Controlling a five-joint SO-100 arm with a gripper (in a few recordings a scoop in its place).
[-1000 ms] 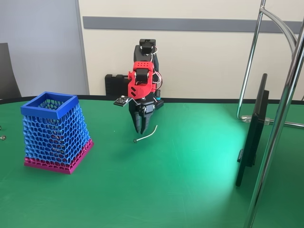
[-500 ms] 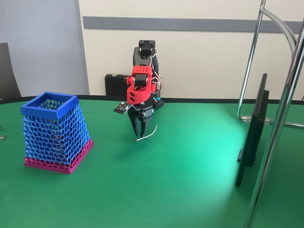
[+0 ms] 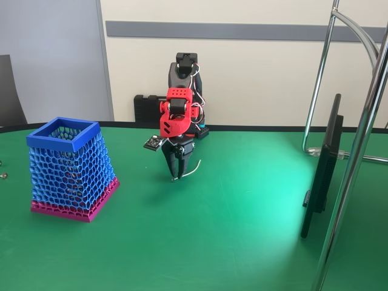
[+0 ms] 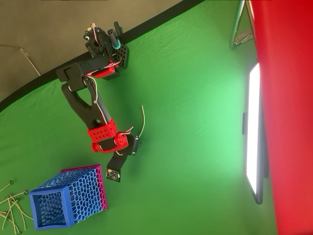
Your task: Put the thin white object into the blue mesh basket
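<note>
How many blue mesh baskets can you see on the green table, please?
1. The blue mesh basket stands upright at the left of the fixed view, apart from the arm; in the overhead view it sits at the lower left.

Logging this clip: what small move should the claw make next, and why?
Probably close fully on the thin white object, then lift. The claw is down at the strand's dark-tipped end on the table, and the blue mesh basket stands apart to the fixed view's left.
</note>
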